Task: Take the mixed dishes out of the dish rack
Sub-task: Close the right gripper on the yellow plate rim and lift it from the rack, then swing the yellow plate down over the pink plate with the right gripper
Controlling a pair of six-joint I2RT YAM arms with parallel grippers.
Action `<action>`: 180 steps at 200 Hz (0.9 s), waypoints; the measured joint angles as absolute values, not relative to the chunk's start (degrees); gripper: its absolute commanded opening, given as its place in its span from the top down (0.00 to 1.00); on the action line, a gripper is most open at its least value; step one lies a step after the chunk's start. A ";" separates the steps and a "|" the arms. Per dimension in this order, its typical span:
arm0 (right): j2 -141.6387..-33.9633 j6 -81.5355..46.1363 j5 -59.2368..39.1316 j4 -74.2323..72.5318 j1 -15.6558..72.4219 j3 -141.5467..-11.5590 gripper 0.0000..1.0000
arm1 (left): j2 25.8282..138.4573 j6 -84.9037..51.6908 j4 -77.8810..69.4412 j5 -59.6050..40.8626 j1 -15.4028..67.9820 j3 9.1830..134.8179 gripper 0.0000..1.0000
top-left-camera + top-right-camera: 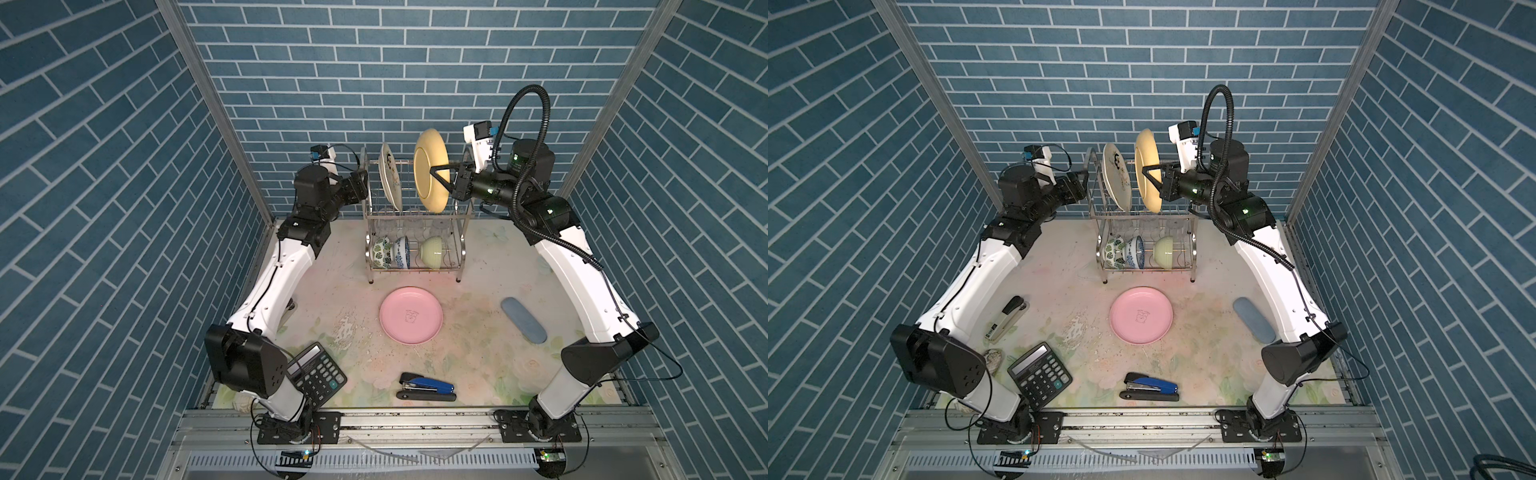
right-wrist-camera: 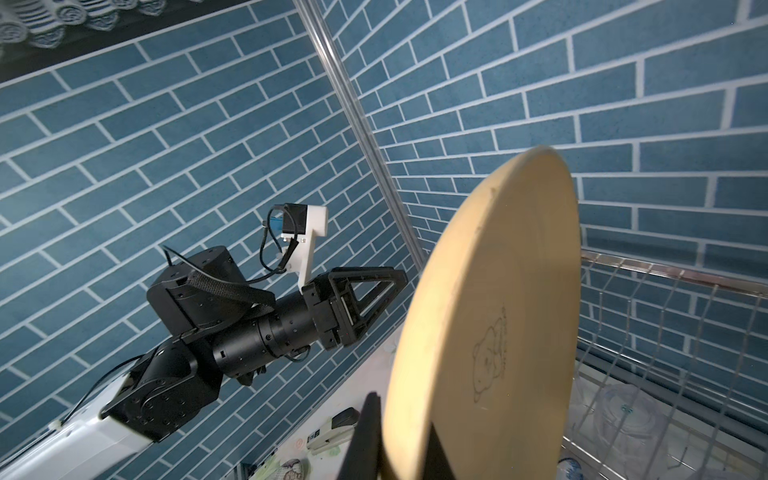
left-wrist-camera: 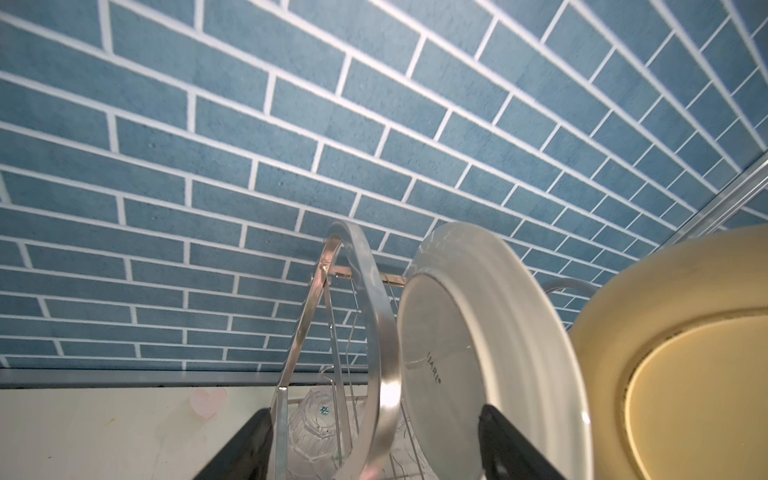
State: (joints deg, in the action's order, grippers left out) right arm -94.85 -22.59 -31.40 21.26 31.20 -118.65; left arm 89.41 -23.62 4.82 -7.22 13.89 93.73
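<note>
The steel dish rack (image 1: 462, 249) stands at the back of the table in both top views. My right gripper (image 1: 434, 172) is shut on the yellow plate (image 1: 430, 168), holding it upright over the top tier; the two fingers pinch its rim (image 2: 399, 428). The cream floral plate (image 1: 390, 176) stands in the top tier. My left gripper (image 1: 362, 183) is open, and the rack's arched side frame (image 3: 374, 353) and the cream plate's edge (image 3: 457, 332) lie beyond its fingers. The pink plate (image 1: 411, 315) lies flat on the table. The lower tier holds a green-leaf bowl (image 1: 380, 251), a blue-patterned bowl (image 1: 402, 251) and a pale green bowl (image 1: 432, 249). A clear tumbler (image 3: 316, 419) sits under the plates.
A black calculator (image 1: 316, 372) lies by the left arm's base and a blue stapler (image 1: 428, 387) near the front edge. A grey-blue oblong pad (image 1: 523, 320) lies on the right. A white stapler (image 1: 1007, 318) lies on the left. Brick-patterned walls close three sides.
</note>
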 measured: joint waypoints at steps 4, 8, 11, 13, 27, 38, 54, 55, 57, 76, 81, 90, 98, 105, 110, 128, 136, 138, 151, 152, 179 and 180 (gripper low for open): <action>-94.21 -22.39 -31.29 21.21 31.70 -118.10 1.00 | 88.71 -23.62 4.86 -7.03 13.89 93.36 0.22; -93.41 -21.98 -31.09 21.21 32.27 -117.49 1.00 | 87.96 -23.62 4.91 -6.72 13.89 93.03 0.22; -92.86 -21.74 -31.07 21.23 32.64 -117.08 1.00 | 87.44 -23.64 4.93 -6.63 13.89 92.79 0.22; -92.44 -21.45 -30.92 21.34 32.95 -116.77 1.00 | 86.98 -23.66 5.06 -6.39 13.89 92.60 0.22; -89.91 -19.81 -29.80 21.58 35.03 -114.85 1.00 | 84.73 -23.79 6.00 -5.50 13.89 91.88 0.22; -87.85 -18.24 -28.80 21.52 36.95 -113.08 1.00 | 83.11 -24.03 7.07 -4.69 13.89 91.72 0.22; -84.99 -16.03 -27.24 21.65 39.35 -110.26 1.00 | 80.82 -24.45 9.54 -3.86 13.89 91.61 0.22; -84.86 -15.92 -27.14 21.61 39.48 -110.10 1.00 | 80.71 -24.47 9.67 -3.84 13.89 91.59 0.22; -84.47 -15.68 -26.98 21.61 39.83 -109.67 1.00 | 80.51 -24.47 9.91 -3.70 13.89 91.55 0.22; -81.58 -13.08 -25.10 21.80 42.41 -105.73 1.00 | 77.43 -24.97 12.80 -3.33 13.89 90.67 0.21; -80.88 -12.47 -24.60 21.91 43.05 -104.57 1.00 | 76.44 -25.12 13.54 -3.27 13.89 90.17 0.21; -79.75 -11.35 -23.90 22.09 44.23 -102.50 1.00 | 74.81 -25.36 14.59 -3.25 13.89 89.17 0.21; -79.00 -10.28 -23.42 22.39 45.25 -100.95 1.00 | 73.45 -25.74 15.35 -3.25 13.89 88.29 0.21; -78.37 -9.39 -22.90 22.72 46.19 -99.55 1.00 | 72.16 -26.00 16.19 -3.31 13.89 87.35 0.21; -77.97 -8.51 -22.52 23.20 46.98 -98.63 1.00 | 71.48 -26.13 16.64 -3.51 13.89 86.80 0.21; -76.97 -5.72 -21.26 25.26 50.61 -95.79 1.00 | 69.52 -26.37 18.74 -3.90 13.89 85.38 0.21; -76.51 -4.56 -20.38 25.76 52.62 -94.30 1.00 | 68.97 -26.39 19.81 -4.14 13.89 84.97 0.21; -76.36 -4.27 -20.18 25.96 53.15 -93.89 1.00 | 68.86 -26.41 19.99 -4.19 13.89 84.84 0.21; -75.61 -2.39 -17.93 27.09 56.42 -91.37 1.00 | 68.03 -26.52 21.61 -4.82 13.89 83.96 0.21; -75.57 -2.24 -17.63 27.18 56.69 -91.13 1.00 | 67.99 -26.55 21.69 -4.91 13.89 83.90 0.21; -75.18 1.15 -10.39 29.45 62.54 -87.37 1.00 | 65.87 -26.61 25.08 -6.44 13.89 81.12 0.21; -75.18 1.23 -10.15 29.54 62.65 -87.31 1.00 | 65.80 -26.61 25.21 -6.52 13.89 81.03 0.21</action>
